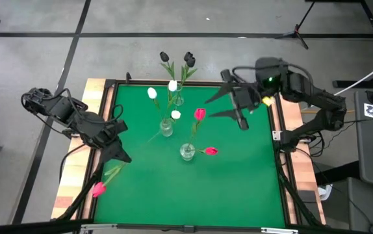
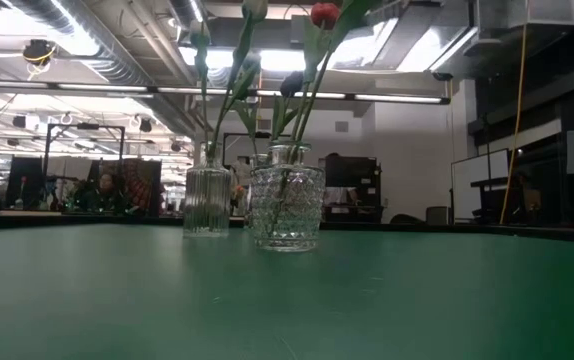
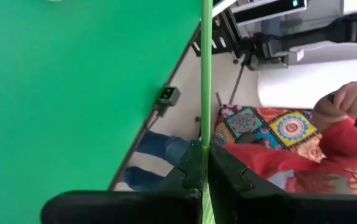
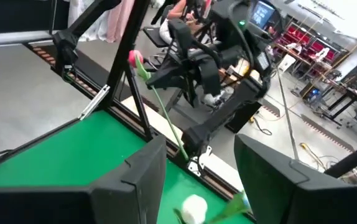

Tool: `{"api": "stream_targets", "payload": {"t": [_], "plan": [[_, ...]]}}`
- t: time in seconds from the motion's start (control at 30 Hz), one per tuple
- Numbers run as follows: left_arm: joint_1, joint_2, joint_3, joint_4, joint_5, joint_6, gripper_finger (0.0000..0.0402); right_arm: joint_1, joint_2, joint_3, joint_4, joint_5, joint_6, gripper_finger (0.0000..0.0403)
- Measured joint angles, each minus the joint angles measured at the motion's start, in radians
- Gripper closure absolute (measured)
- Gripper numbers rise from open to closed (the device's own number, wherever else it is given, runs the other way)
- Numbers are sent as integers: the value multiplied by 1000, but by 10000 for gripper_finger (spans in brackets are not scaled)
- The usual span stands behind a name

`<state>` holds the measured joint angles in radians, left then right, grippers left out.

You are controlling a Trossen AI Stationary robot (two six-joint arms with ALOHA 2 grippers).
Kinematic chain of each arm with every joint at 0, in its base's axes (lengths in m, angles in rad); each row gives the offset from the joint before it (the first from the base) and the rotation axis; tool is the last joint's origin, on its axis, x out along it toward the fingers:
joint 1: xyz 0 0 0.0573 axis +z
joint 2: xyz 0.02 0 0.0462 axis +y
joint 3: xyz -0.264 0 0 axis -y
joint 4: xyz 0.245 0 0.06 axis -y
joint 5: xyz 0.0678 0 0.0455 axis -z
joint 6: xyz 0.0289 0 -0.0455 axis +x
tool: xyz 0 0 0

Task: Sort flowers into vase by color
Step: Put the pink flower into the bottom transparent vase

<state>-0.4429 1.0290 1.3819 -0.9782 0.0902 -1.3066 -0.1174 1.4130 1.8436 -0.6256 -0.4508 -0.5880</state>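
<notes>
At the table's left edge, the left end effector (image 1: pixel 123 156) clamps a pink tulip (image 1: pixel 99 189).

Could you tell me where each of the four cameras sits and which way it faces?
High: above, straight down on the green table, both arms, three vases.
Low: at tabletop height, level across at two glass vases; no arm shows.
Left wrist: past the left gripper, shut on a green stem.
Right wrist: past open right gripper toward the left arm.
Shared: high and right wrist both show the pink tulip held.
</notes>
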Motion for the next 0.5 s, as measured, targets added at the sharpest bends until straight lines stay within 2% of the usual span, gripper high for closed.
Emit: {"api": "stream_targets", "payload": {"t": [0.2, 0.37, 0.5], "plan": [[-1, 62, 54, 66, 59, 14, 400, 129, 79, 47, -5, 128, 1, 212], [11, 114, 114, 100, 90, 30, 399, 202, 162, 109, -8, 189, 2, 212], [34, 134, 153, 101, 94, -21, 399, 260, 223, 207, -7, 223, -7, 212]]}}
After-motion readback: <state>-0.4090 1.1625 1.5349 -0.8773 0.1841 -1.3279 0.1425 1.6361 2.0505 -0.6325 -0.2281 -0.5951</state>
